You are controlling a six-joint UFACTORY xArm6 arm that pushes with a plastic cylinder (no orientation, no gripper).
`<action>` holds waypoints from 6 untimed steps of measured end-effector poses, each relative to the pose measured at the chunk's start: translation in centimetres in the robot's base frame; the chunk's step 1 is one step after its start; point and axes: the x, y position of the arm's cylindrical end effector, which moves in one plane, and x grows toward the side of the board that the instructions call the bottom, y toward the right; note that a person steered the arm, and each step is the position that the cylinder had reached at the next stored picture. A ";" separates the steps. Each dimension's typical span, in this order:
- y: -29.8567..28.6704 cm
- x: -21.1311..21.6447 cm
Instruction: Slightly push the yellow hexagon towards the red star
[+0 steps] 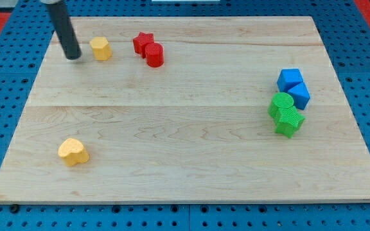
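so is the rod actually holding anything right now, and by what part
Nothing is held. My tip stands just to the view's left of the yellow hexagon, a small gap apart, with the red star beyond it.

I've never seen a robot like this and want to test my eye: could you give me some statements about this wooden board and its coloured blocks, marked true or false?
1. My tip is at the view's left of the yellow hexagon block. True.
2. The red star block lies alone, far from other blocks. False: the red cylinder block sits right against it.
3. The yellow heart block lies near the view's bottom left of the wooden board. True.
4. The green blocks are at the view's left. False: they are at the view's right, below the blue blocks.
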 end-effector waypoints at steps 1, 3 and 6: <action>3.4 -1.5; 7.4 4.7; 10.2 20.0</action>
